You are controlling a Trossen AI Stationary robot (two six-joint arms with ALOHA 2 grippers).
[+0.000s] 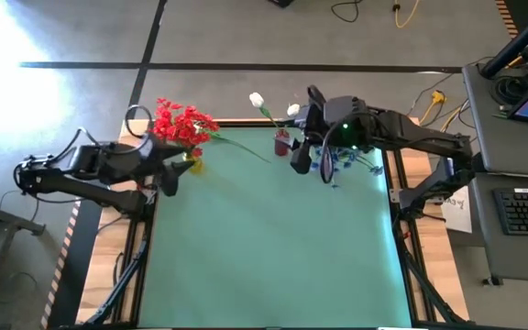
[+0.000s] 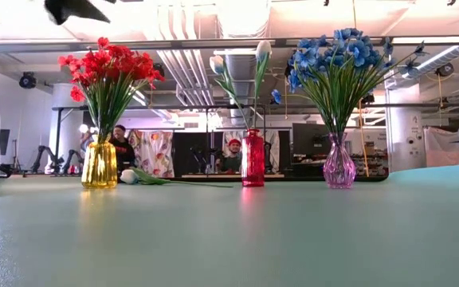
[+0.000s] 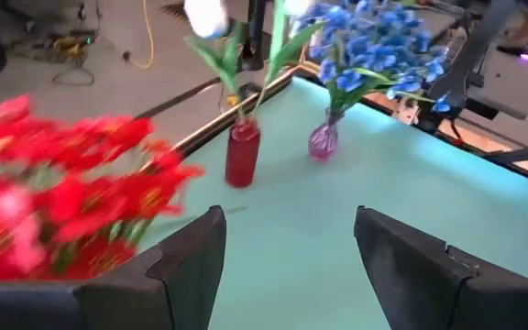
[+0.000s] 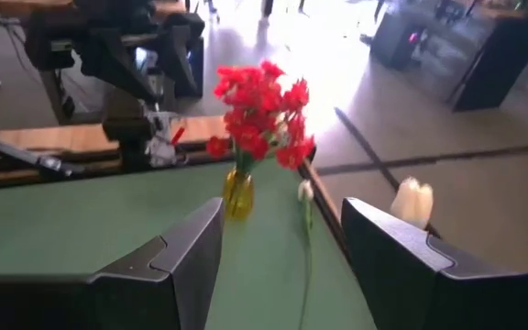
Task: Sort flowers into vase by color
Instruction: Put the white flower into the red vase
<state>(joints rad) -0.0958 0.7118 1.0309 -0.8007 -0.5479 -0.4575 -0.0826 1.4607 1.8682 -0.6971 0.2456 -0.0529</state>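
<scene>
Both pairs of jaws stand spread and hold nothing; the left gripper (image 3: 287,266) hangs near the red flowers (image 1: 183,124) at the far left of the table (image 1: 264,247), and the right gripper (image 4: 282,257) hangs near the blue flowers (image 2: 337,60) at the far right. Red flowers fill the yellow vase (image 2: 100,164); two white buds stand in the red vase (image 2: 252,158); blue flowers fill the pink vase (image 2: 339,163).

One white flower (image 2: 146,178) is not sorted; it lies flat on the table just beside the yellow vase, with its stem pointing toward the red vase. I judge it very light, with a thin stem that bends a little and may roll or slip under the fingers; the bud looks soft and easy to crush. I would take it at the middle of the stem, across it, and keep away from the bud; the yellow vase is close and could be knocked.
</scene>
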